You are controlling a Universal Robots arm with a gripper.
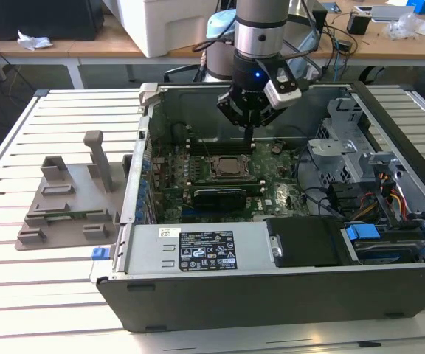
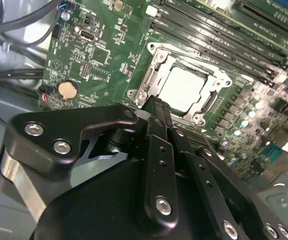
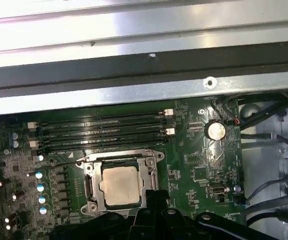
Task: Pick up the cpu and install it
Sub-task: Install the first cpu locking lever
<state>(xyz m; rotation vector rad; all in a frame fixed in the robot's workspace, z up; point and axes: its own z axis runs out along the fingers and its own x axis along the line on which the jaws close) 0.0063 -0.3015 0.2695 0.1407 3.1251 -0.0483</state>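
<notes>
we saw a slatted white table (image 1: 21, 280) carrying an open computer case (image 1: 271, 295) lying on its side, and on the exterior view's left of it a grey plastic holder tray (image 1: 68, 210) stood on the slats, well apart from the arm. inside the case lay the green motherboard (image 1: 271, 193), with its memory slots (image 3: 104, 132) beside the socket frame (image 3: 90, 187). the arm (image 1: 260, 29) reached down into the case, and its gripper (image 1: 248, 136) hung just above the board near the socket. the black fingers (image 2: 159, 125) were pressed together, with nothing pinched between them. the cpu (image 3: 120, 186) sat flat inside the socket frame, its silvery top plate facing up, in both wrist views (image 2: 183, 89). a round coin battery (image 3: 216, 131) sat on the board, apart from the socket.
</notes>
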